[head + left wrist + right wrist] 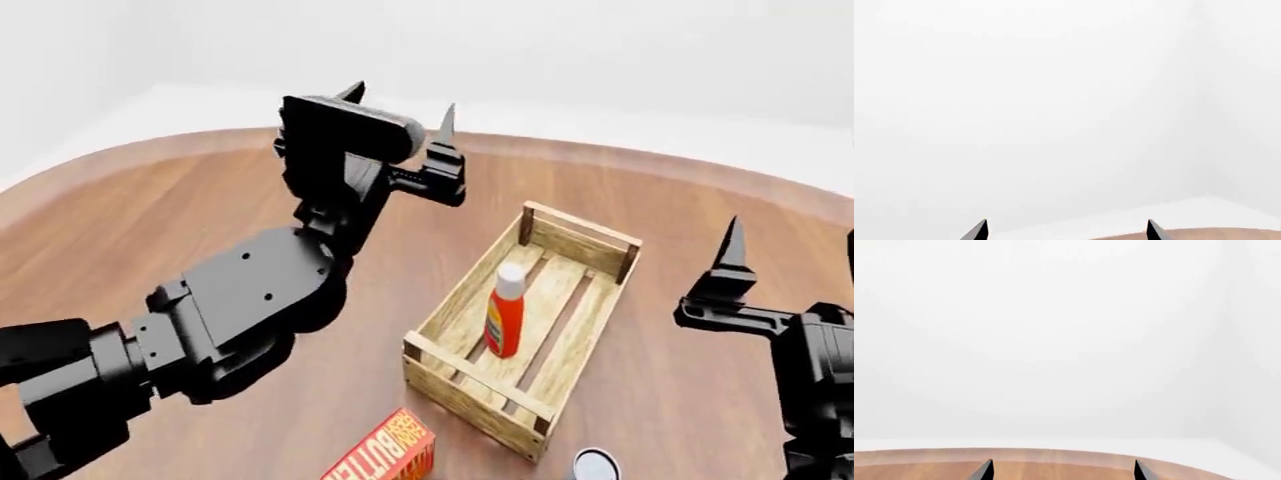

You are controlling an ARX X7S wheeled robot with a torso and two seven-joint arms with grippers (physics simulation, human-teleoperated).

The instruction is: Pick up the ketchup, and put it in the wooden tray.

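Observation:
The ketchup (505, 315), an orange-red bottle with a white cap, stands upright inside the wooden tray (466, 286) in the middle of the table. My left gripper (400, 108) hangs open in the air up and to the left of the tray, fingers pointing up, holding nothing. My right gripper (790, 250) is open to the right of the tray, also empty. In the left wrist view the left gripper (1067, 230) faces a white wall. In the right wrist view the right gripper (1063, 470) shows only its two spread tips over the table's far edge.
A red-and-orange butter box (387, 452) lies at the near edge, left of the tray's front corner. A small can (597, 465) sits by the tray's near right corner. The round wooden table (160, 210) stretches left and back, with white walls behind.

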